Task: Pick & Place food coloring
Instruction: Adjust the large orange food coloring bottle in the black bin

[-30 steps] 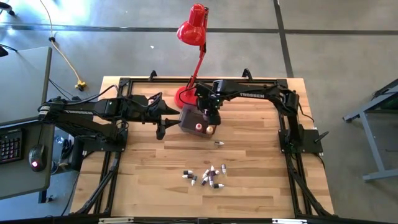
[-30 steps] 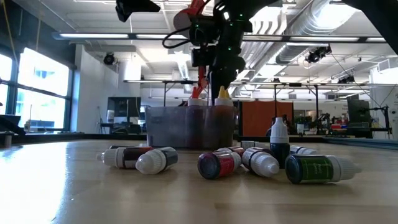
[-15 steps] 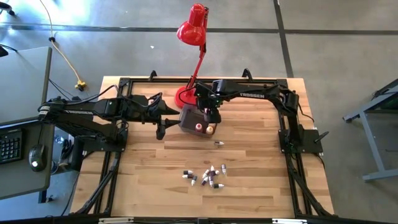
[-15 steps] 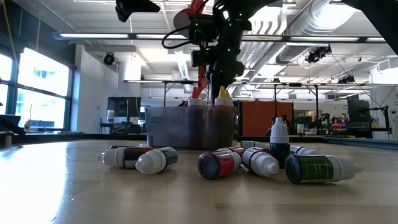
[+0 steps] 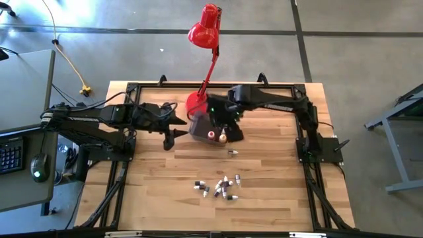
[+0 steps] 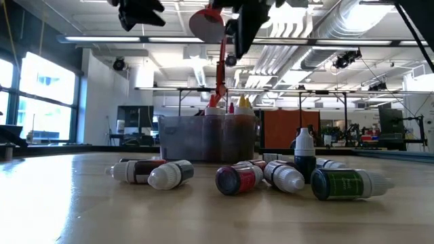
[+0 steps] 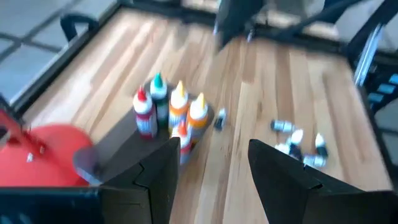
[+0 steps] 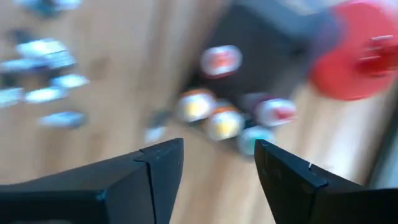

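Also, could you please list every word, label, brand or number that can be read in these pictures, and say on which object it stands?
None can be read with certainty.
Right arm, high view: pale lettering along its upper link, too small and blurred to read.
Green bottle, low view: its label carries print, too small to read.
Red bottle, low view: label print also unreadable.
Grey tub and red lamp: no text visible.

A red desk lamp (image 5: 205, 30) (base on the table (image 5: 277, 192)) beside a grey tub (image 6: 207, 139).
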Controlling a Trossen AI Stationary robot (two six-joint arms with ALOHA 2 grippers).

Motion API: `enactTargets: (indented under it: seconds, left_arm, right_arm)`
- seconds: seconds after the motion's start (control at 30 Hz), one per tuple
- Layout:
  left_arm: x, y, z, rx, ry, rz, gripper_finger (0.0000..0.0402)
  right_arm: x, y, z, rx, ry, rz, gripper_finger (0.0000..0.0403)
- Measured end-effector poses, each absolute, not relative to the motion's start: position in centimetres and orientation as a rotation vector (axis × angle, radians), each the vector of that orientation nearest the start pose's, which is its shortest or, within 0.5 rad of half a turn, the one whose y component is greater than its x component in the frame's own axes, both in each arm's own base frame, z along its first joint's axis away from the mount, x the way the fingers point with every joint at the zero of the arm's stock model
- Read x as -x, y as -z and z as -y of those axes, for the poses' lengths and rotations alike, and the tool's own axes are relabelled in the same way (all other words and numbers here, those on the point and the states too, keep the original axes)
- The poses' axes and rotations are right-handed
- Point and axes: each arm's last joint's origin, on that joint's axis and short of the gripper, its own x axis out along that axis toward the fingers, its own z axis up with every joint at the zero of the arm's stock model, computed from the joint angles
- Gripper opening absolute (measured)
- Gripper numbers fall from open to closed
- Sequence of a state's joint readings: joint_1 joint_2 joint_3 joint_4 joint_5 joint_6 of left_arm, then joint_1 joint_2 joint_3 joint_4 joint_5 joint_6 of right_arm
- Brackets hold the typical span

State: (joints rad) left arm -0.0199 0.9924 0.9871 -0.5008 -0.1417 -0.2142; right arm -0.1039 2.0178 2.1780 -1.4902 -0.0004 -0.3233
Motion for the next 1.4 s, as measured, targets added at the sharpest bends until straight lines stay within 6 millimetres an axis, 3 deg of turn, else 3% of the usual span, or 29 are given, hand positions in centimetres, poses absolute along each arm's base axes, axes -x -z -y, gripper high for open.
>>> enactTargets:
  seconds: [0.17,0.37,0.5,0.73,1.0,1.4]
  left_arm:
    - [-21.2,-31.9,-0.1,0.135,-0.226,-0.631,0.0188]
    - [-25.1,-28.4,-0.7,0.055,-0.328,-0.757,0.0188]
    - [-27.3,-25.8,-1.5,0.030,-0.371,-0.834,0.0158]
    - [-29.7,-23.6,-2.9,0.043,-0.408,-0.826,0.0015]
    - [-32.2,-20.6,-3.3,0.067,-0.405,-0.820,0.0007]
    - [-33.0,-18.8,-3.3,0.132,-0.378,-0.854,0.0001]
  right_arm:
    - [-37.9,-36.1,-0.4,0.118,-0.209,-1.331,0.0179]
    - [-36.0,-38.3,-3.1,0.100,-0.217,-1.280,0.0159]
    - [-33.8,-40.6,-3.7,0.081,-0.134,-1.214,0.0143]
    - [-29.2,-44.8,-4.1,0.072,-0.045,-1.071,0.0125]
    - [-25.4,-47.5,-4.2,0.098,-0.021,-0.958,0.0117]
    - [-25.1,-47.8,-5.0,0.111,-0.052,-0.932,0.0117]
